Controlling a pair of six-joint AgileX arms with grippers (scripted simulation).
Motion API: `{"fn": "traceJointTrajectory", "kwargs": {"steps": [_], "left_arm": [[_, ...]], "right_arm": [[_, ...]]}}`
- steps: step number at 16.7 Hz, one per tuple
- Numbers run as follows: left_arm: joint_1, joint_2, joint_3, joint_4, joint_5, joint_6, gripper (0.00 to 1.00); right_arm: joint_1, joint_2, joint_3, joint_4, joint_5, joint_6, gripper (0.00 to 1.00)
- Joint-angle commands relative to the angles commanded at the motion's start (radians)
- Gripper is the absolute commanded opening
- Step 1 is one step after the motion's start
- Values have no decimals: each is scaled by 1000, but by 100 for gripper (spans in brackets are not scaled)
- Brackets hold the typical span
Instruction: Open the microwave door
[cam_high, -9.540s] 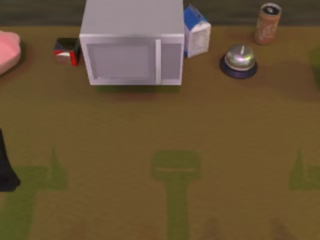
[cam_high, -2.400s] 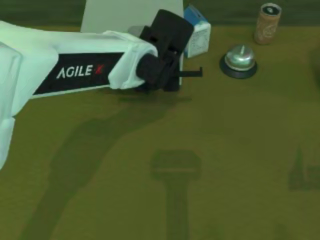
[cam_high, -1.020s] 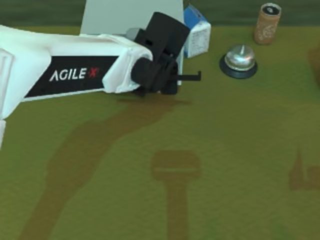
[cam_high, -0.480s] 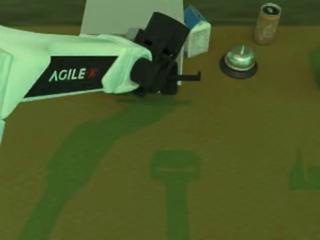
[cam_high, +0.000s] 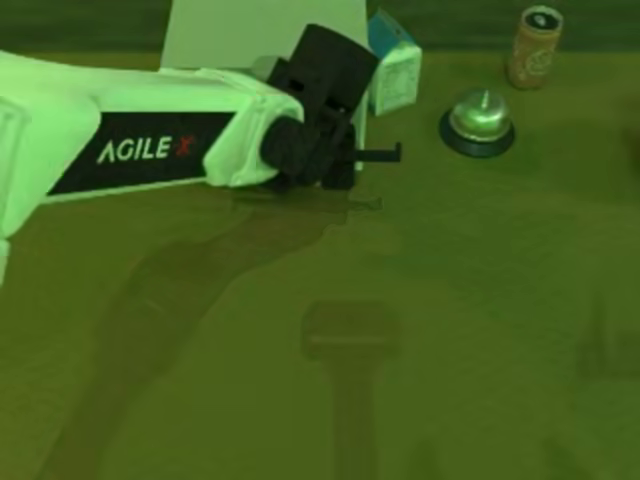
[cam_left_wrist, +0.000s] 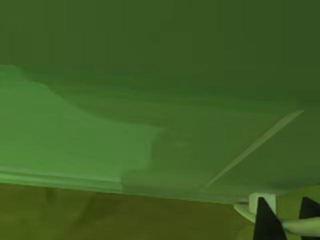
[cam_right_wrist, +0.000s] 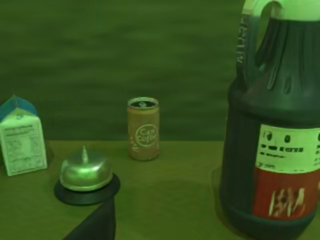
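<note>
The white microwave stands at the back of the table, left of centre. My left arm reaches across its front from the left and hides the microwave door in the top view. My left gripper sits at the front's right end. In the left wrist view the microwave door fills the frame from very close. There my left gripper has its two dark fingertips on either side of a pale handle, shut on it. My right gripper is outside the top view; a dark part of it shows in the right wrist view.
A blue-and-white milk carton stands against the microwave's right side. A silver bell and a coffee can are further right. A large dark jug stands close to my right arm.
The left arm has come in from the left edge and now lies across the microwave's front. Over the last two seconds it shifted slightly left; over the last second it barely moved.
</note>
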Motion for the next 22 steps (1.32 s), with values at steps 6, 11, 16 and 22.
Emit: {"fn": "traceJointTrajectory", "kwargs": {"steps": [6, 11, 16, 22], "left_arm": [[0, 0, 0, 0, 0, 0, 0], [-5, -2, -9, 5, 11, 5, 0], [6, -34, -52, 34, 32, 44, 0], [7, -36, -57, 36, 34, 48, 0]], "right_arm": [[0, 0, 0, 0, 0, 0, 100], [0, 0, 0, 0, 0, 0, 100], [0, 0, 0, 0, 0, 0, 100], [0, 0, 0, 0, 0, 0, 100]]}}
